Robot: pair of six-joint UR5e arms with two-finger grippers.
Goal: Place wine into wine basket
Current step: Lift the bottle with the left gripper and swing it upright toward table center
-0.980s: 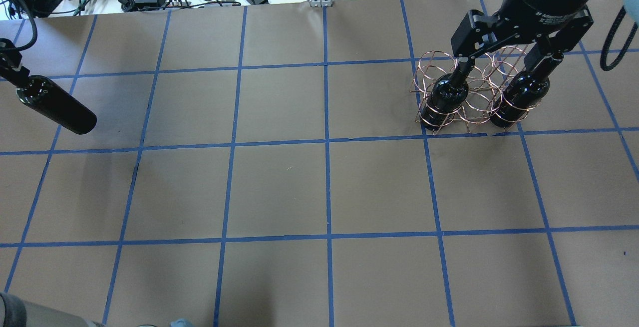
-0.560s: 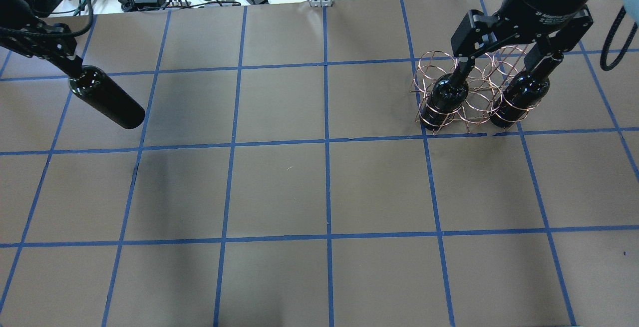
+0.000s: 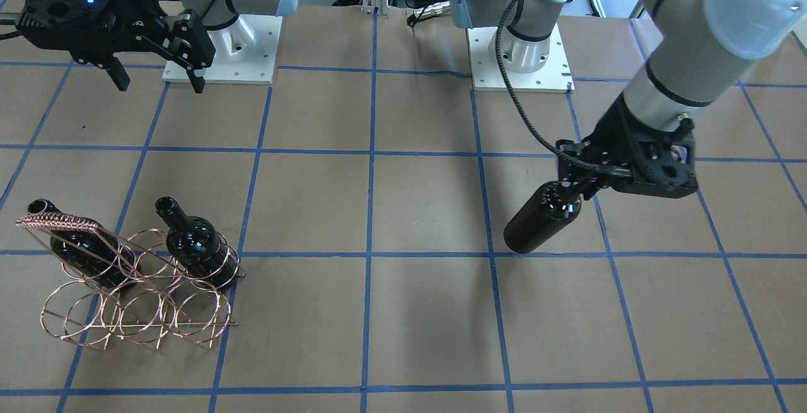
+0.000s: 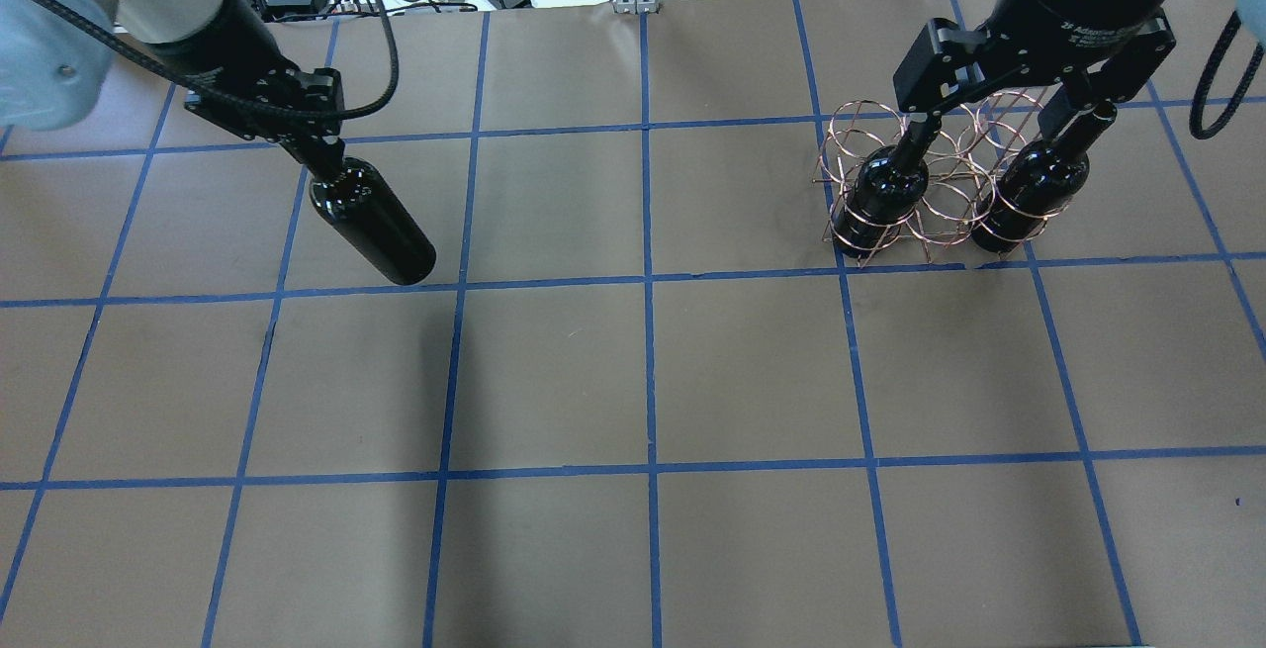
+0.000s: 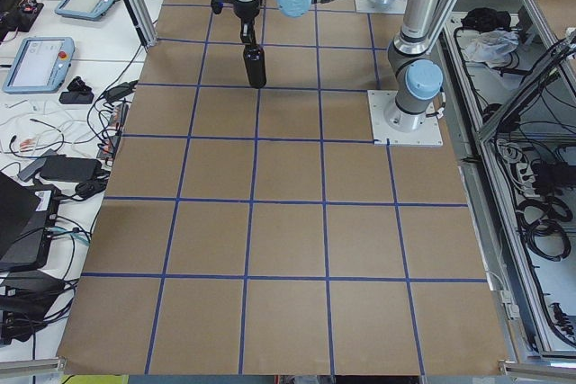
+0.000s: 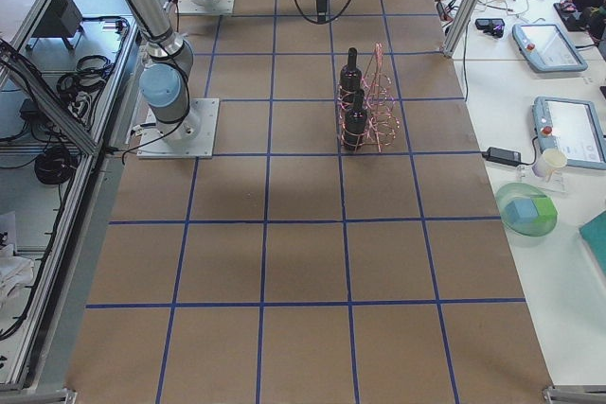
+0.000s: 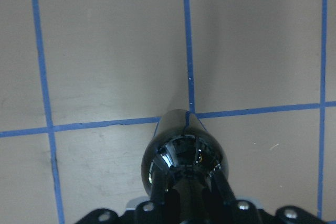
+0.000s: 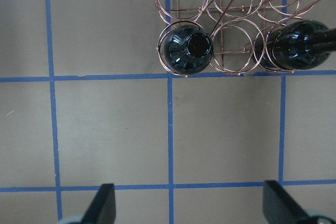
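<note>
Only the white print (image 4: 1100,31) on the right gripper (image 4: 997,119) is partly readable, as "IQ".

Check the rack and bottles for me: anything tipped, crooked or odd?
Nothing stands out. The rack holds two bottles upright in its end rings, on the row nearer the robot; the middle ring is empty. The left gripper holds the third bottle by its neck, hanging straight. The right gripper is open.
</note>
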